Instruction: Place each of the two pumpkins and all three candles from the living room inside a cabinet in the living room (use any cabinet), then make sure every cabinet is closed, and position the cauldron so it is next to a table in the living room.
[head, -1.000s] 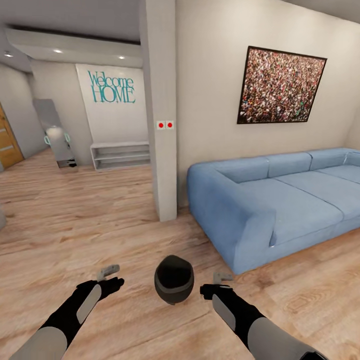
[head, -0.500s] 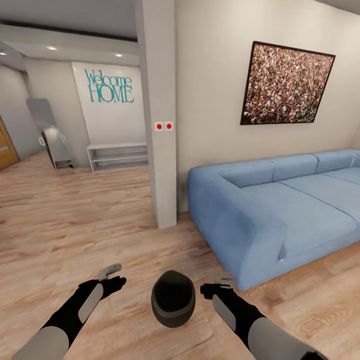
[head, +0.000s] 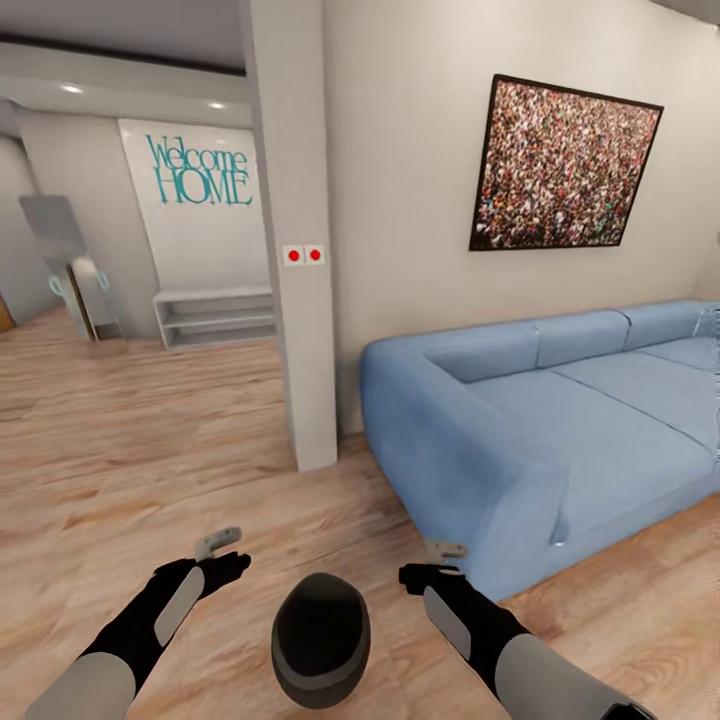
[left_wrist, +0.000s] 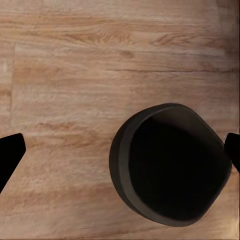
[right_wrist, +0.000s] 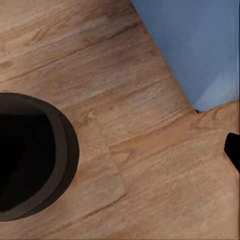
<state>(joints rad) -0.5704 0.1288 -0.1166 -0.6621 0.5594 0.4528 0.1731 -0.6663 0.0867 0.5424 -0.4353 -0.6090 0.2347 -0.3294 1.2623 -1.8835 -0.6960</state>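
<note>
The cauldron (head: 320, 640), a matte black pot with a wide mouth, stands upright on the wooden floor just in front of me, between my two arms. My left gripper (head: 222, 556) hangs open to the left of it, with nothing in it. In the left wrist view the cauldron (left_wrist: 170, 170) lies below, between the spread black fingertips (left_wrist: 10, 150). To the pot's right my right gripper (head: 435, 563) is open and holds nothing; its wrist view catches the cauldron's rim (right_wrist: 30, 155) beside the sofa corner. Pumpkins, candles, cabinet and table are out of view.
A long blue sofa (head: 560, 430) stands along the wall at the right, its near arm close to my right gripper. A pale pillar (head: 300, 300) rises ahead at the left. Beyond it a hallway holds a low white shelf (head: 215, 315).
The whole view has shifted as I moved: the sofa and pillar stand nearer and further left, and the cauldron now sits lower and closer to me. Both arms keep their pose.
</note>
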